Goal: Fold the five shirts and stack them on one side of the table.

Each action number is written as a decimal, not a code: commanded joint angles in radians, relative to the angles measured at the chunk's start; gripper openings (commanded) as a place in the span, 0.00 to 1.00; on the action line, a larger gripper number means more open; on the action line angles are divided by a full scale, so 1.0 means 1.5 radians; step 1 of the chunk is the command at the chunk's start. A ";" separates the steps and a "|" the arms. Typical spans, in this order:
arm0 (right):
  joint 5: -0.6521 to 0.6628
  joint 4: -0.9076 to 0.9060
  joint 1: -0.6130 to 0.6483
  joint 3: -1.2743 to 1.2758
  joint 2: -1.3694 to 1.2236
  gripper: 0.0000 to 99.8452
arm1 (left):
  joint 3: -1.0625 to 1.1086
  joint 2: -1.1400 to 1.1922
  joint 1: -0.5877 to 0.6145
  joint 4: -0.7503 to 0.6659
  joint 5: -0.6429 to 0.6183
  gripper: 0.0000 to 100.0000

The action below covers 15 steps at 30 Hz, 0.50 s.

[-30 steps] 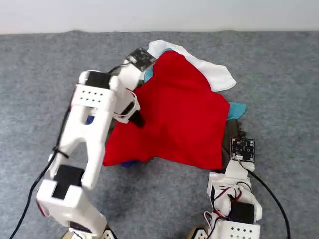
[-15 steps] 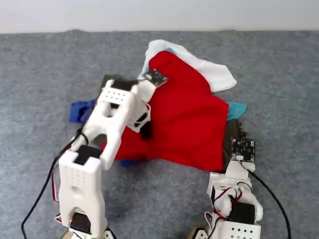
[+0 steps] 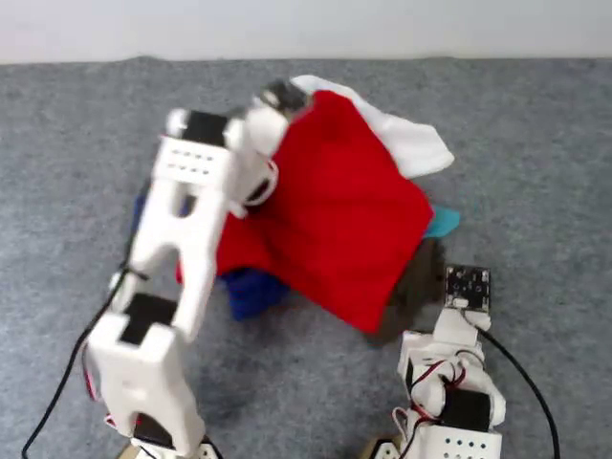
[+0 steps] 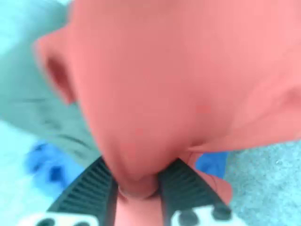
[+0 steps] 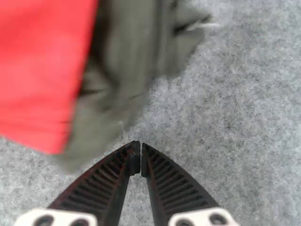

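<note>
Left end effector (image 4: pixel 138 186) is clamping the red shirt (image 3: pixel 335 220); it's wanting a steady lift clear of the pile (image 3: pixel 251 292), right end effector (image 5: pixel 136 160) sitting closed, empty

The red shirt (image 3: pixel 335 210) covers most of the white shirt (image 3: pixel 411 143), the blue shirt (image 3: pixel 251 292) and the teal shirt (image 3: pixel 445 222). Its cloth buries the tips of the left gripper (image 4: pixel 138 183). The dark shirt (image 5: pixel 122 70) is blurred, perhaps olive, and runs off the picture's edge.

Shirt heap on the table (image 3: pixel 545 172), from above.
The top shirt (image 3: pixel 335 220) covers the heap; a rear shirt (image 3: pixel 416 143) juts at 1 o'clock, a near shirt (image 3: pixel 251 292) at 7. My left gripper (image 4: pixel 136 186) holds the top shirt's 10 o'clock edge; my right gripper (image 5: pixel 136 160) sits at 5.
</note>
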<state>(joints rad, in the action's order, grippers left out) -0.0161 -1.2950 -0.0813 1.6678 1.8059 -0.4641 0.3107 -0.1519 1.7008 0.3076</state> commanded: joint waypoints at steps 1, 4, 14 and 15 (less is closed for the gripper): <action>-0.005 -0.006 -0.009 0.010 0.005 0.01 | -0.046 -0.148 0.048 0.014 -0.011 0.01; -0.005 -0.006 -0.009 0.010 0.005 0.01 | -0.044 -0.208 0.100 0.014 -0.037 0.01; -0.005 -0.006 -0.009 0.010 0.005 0.01 | -0.048 -0.282 0.357 0.007 -0.050 0.01; -0.005 -0.006 -0.009 0.010 0.005 0.01 | -0.048 -0.289 0.383 0.001 -0.051 0.01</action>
<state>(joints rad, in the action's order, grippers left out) -0.0161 -1.2950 -0.0813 1.6678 1.8059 -0.4795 -0.0299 0.3115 1.7177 0.2417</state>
